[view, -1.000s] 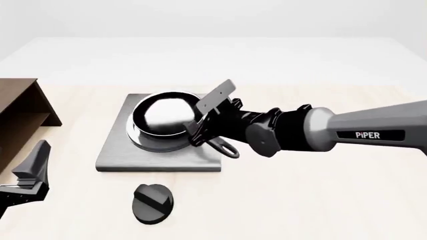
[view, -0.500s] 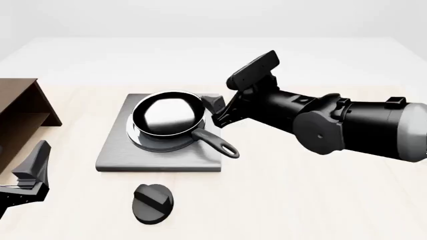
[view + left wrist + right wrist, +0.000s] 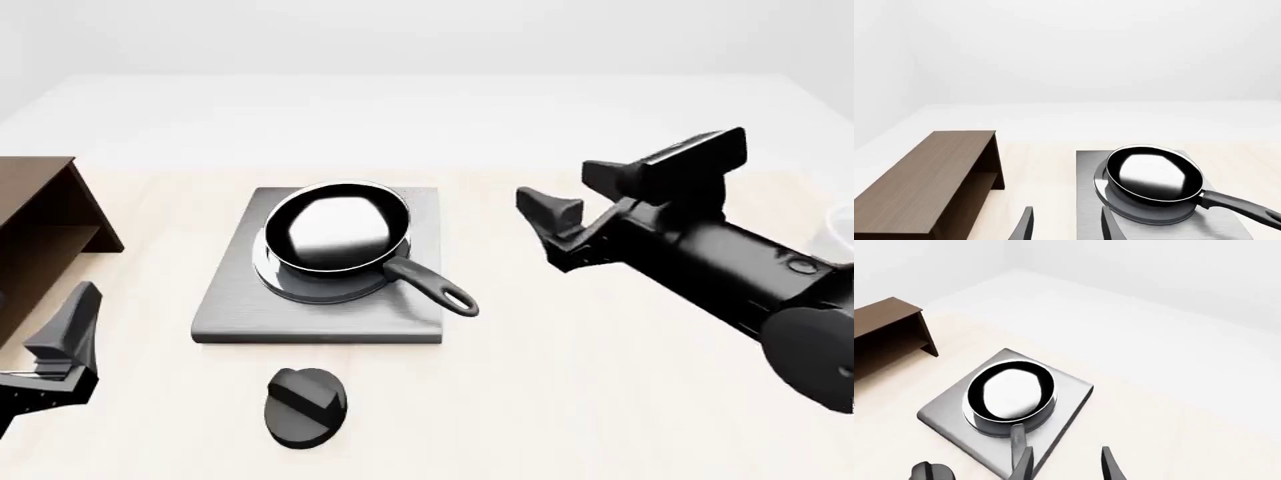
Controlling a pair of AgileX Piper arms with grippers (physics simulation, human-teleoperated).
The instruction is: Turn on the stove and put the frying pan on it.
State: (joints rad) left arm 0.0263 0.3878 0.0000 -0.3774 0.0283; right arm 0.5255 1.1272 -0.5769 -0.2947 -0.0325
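Note:
The black frying pan (image 3: 336,232) sits on the silver rings of the grey stove slab (image 3: 234,300), its looped handle (image 3: 430,286) pointing toward the front right. The round black knob (image 3: 307,405) lies on the table in front of the slab. My right gripper (image 3: 571,190) is open and empty, raised to the right of the pan and apart from it. My left gripper (image 3: 47,365) is open and empty at the near left. The pan also shows in the left wrist view (image 3: 1154,175) and the right wrist view (image 3: 1011,392), with the knob (image 3: 927,471) at that picture's edge.
A brown wooden cabinet (image 3: 47,230) stands at the left, beside the stove; it also shows in the left wrist view (image 3: 934,175). Part of a white bowl (image 3: 843,230) shows at the right edge of the front view.
My right gripper has let go of the pan handle and pulled back to the right, away from the stove. The pan stays on the stove. The left arm has not moved.

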